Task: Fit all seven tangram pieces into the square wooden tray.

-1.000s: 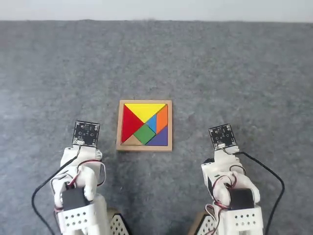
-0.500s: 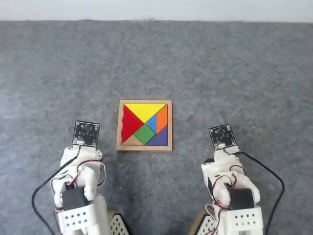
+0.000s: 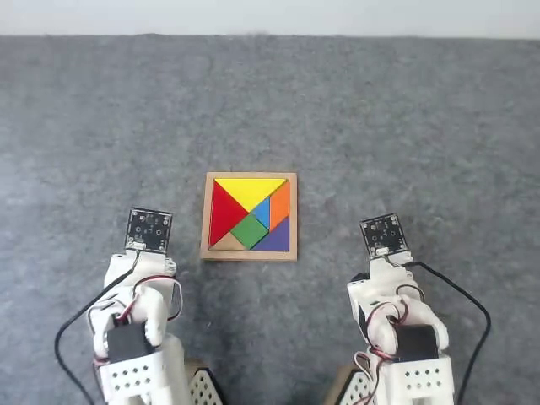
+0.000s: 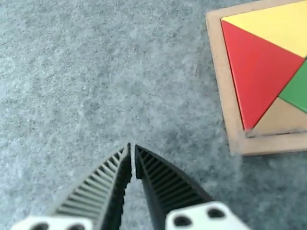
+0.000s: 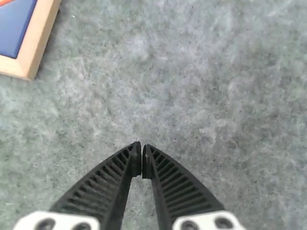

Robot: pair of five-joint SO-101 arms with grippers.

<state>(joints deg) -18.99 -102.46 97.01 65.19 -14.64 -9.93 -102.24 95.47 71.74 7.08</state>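
The left claw (image 4: pixel 132 155) is shut tight and has nothing in it. It hangs over the grey table (image 3: pixel 101 118), by the near edge on the left side, close to the near left corner of the tray (image 3: pixel 206 211).

The square wooden tray lies flat around the middle of the table, between the two arms. It is full. In it lie a red triangle (image 3: pixel 223 213), a tan triangle (image 3: pixel 225 242), a yellow triangle (image 3: pixel 251 191), a green square (image 3: pixel 250 229), a small blue triangle (image 3: pixel 262 212), an orange piece (image 3: pixel 280 205) and a purple piece (image 3: pixel 275 236).

The right claw (image 5: pixel 142 153) is shut tight too and has nothing in it. It hangs by the near edge on the right side, close to the tray's near right corner.
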